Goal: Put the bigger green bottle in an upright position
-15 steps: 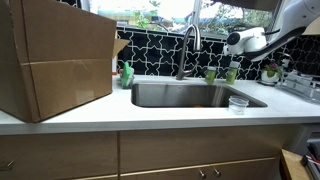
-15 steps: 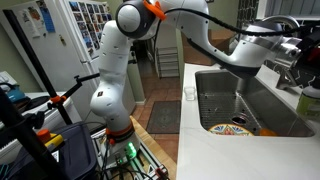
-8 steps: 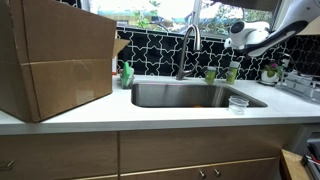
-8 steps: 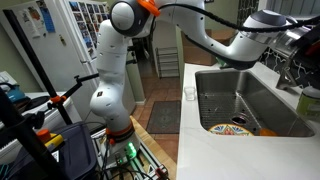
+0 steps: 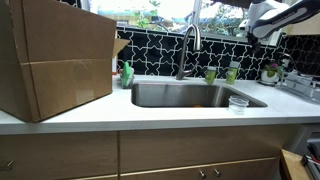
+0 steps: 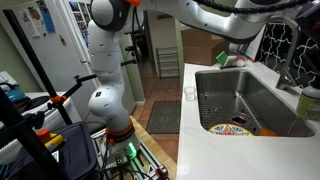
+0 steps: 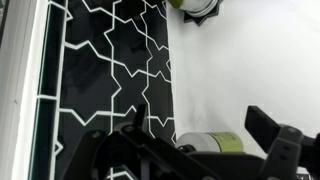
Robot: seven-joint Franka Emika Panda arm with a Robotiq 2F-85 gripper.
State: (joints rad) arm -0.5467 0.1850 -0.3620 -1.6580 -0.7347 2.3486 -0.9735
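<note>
The bigger green bottle (image 5: 232, 72) stands on the white counter behind the sink, against the black tiled wall, and looks upright. In the wrist view it (image 7: 214, 143) shows a pale cap and a lime-green body, low between the fingers. The shorter green container (image 5: 210, 75) stands just beside it, and the white plant pot shows at the top edge of the wrist view (image 7: 195, 6). My gripper (image 5: 254, 20) is high above the bottles, near the top right of an exterior view. Its fingers (image 7: 200, 128) are spread apart and hold nothing.
A steel sink (image 5: 190, 95) with a tall faucet (image 5: 188, 45) fills the counter's middle. A big cardboard box (image 5: 55, 55) stands on one side, with a green soap bottle (image 5: 127, 73) next to it. A clear cup (image 5: 238, 102) sits at the sink's front corner, also seen in an exterior view (image 6: 189, 93).
My gripper has risen from just above the green bottles to well above them, moving up and away. The bottles have not moved.
</note>
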